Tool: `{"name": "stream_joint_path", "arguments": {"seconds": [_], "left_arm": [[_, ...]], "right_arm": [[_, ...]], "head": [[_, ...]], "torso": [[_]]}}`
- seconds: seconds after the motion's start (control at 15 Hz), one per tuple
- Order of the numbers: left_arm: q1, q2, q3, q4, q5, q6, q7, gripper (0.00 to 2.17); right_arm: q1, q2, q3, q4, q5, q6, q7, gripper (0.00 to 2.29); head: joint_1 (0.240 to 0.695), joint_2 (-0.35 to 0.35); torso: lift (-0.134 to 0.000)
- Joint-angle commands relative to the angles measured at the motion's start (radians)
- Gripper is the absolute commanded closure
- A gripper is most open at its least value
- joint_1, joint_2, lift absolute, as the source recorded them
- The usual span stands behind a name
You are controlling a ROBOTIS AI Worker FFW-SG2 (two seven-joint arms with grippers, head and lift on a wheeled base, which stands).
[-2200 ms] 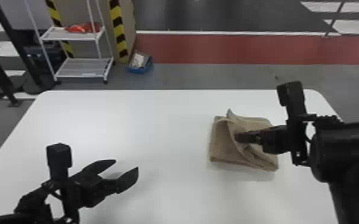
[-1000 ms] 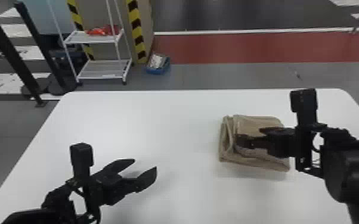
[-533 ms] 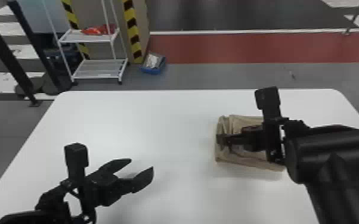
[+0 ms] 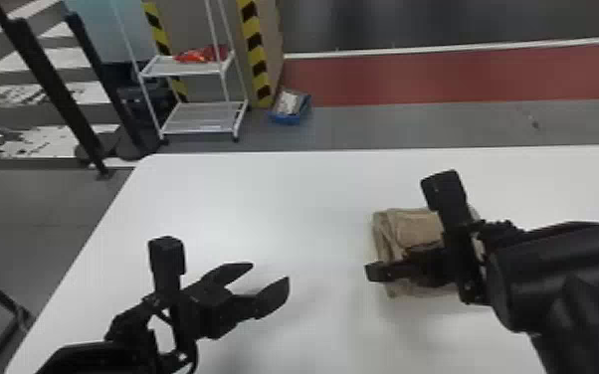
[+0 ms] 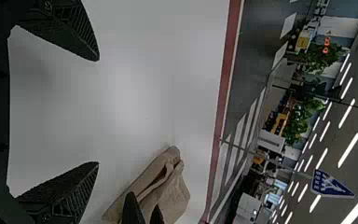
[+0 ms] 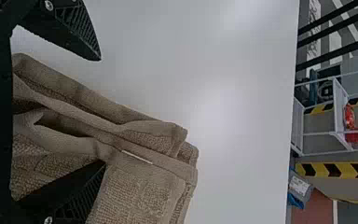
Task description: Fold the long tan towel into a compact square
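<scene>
Towel [image 4: 415, 226] in layered packet, squaring-up outstanding

Lies toward the right side of the white table [image 4: 288, 199]. Main folds look done; rumpled upper layers and uneven edges suggest flattening and aligning are left. Right gripper [image 6: 101, 111] at the towel, fingers wide apart, no pinch seen. Left gripper [image 4: 269, 273] well apart from it, fingers spread, holding nothing.

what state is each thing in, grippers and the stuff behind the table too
tan towel: folded into layers, edges uneven, one fold rumpled
left gripper: open, nothing between its fingers
right gripper: open, at the towel
white table: bearing the towel
white shelf cart: standing, red item on upper shelf
blue bin: on the floor, holding something
</scene>
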State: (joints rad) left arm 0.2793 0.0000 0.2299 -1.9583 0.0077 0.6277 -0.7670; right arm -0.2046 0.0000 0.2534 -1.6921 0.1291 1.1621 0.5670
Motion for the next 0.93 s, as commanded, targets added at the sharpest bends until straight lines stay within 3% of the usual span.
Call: {"name": "stream_joint_path", "arguments": {"seconds": [0.0,0.2,0.33,0.67,0.87], "left_arm": [[0.0,-0.003,0.003,-0.002,0.0,0.001,0.0,0.09],[-0.002,-0.003,0.008,-0.002,0.0,0.001,0.0,0.09],[-0.003,-0.003,0.012,-0.002,0.0,0.001,0.0,0.09],[-0.006,-0.003,0.017,-0.002,0.003,0.004,-0.002,0.09],[-0.002,-0.003,0.029,-0.01,0.009,0.004,-0.005,0.09]], "right_arm": [[0.048,0.001,0.007,-0.08,-0.006,0.052,0.028,0.07],[0.11,-0.008,0.023,-0.19,0.001,0.184,0.085,0.07],[0.145,-0.032,0.02,-0.251,0.007,0.218,0.132,0.07],[0.179,-0.043,-0.1,-0.379,-0.032,0.221,0.172,0.07],[0.208,-0.043,-0.184,-0.495,-0.031,0.353,0.309,0.14]], "head": [[0.695,0.188],[0.695,0.213],[0.695,0.226],[0.695,0.215],[0.695,0.199]], "torso": [[-0.124],[-0.124],[-0.124],[-0.124],[-0.124]]}}
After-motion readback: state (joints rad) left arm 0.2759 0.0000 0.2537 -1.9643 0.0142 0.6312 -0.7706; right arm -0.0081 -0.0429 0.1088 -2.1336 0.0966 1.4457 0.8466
